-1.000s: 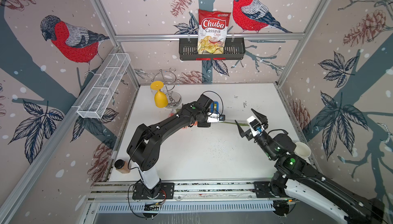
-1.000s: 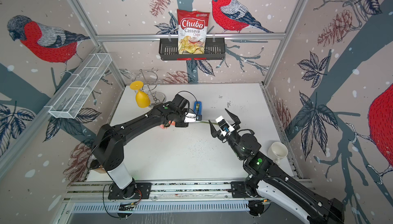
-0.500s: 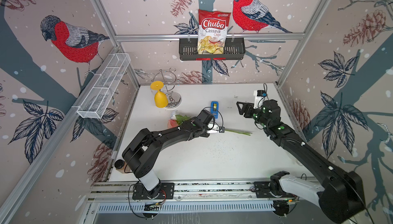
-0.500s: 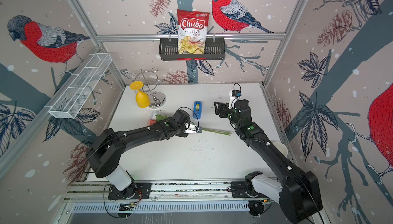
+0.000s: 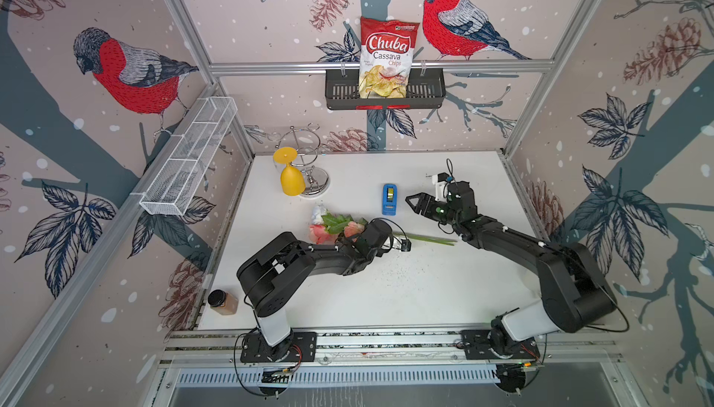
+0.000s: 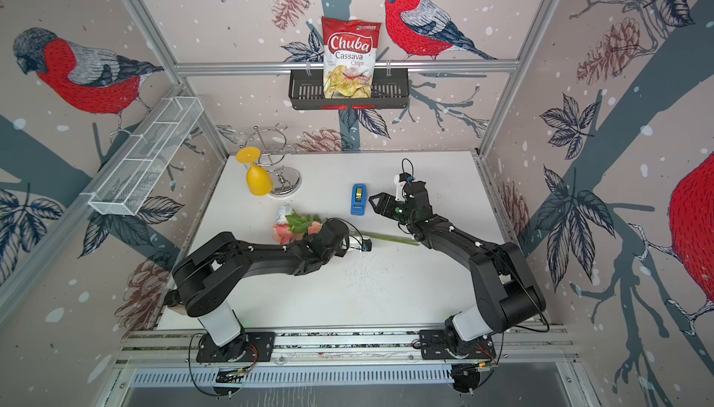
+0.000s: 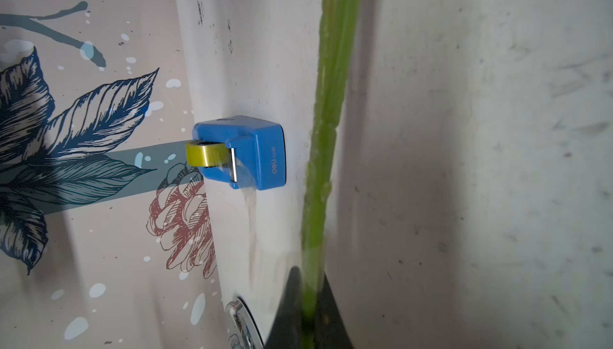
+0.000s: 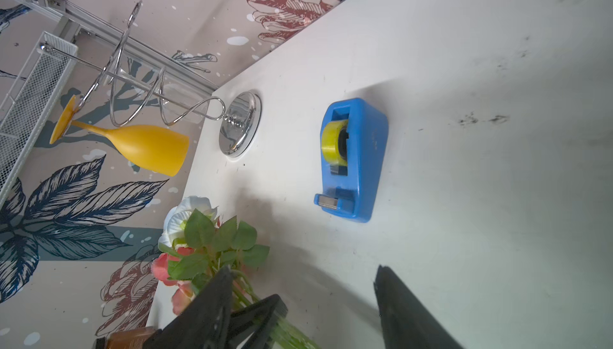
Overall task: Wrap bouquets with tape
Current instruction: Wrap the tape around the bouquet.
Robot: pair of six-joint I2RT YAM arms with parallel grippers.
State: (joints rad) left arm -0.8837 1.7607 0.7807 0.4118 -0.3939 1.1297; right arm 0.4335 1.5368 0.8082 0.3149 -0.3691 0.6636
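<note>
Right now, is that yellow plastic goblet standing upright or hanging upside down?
Upside down: the yellow plastic goblet hangs by its foot from the chrome wire rack, bowl pointing down.

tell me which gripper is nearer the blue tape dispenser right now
Right. The right gripper hovers open just beside the tape dispenser, not touching it. The left gripper is farther off toward the front, shut on the bouquet stems.

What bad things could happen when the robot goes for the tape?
The tape dispenser sits loose on the table, so the open right hand beside it might just shove or tip it. The left hand pinches only the thin stems of the bouquet, so the flowers could twist or slip. The yellow goblet hangs nearby and might get bumped.
</note>
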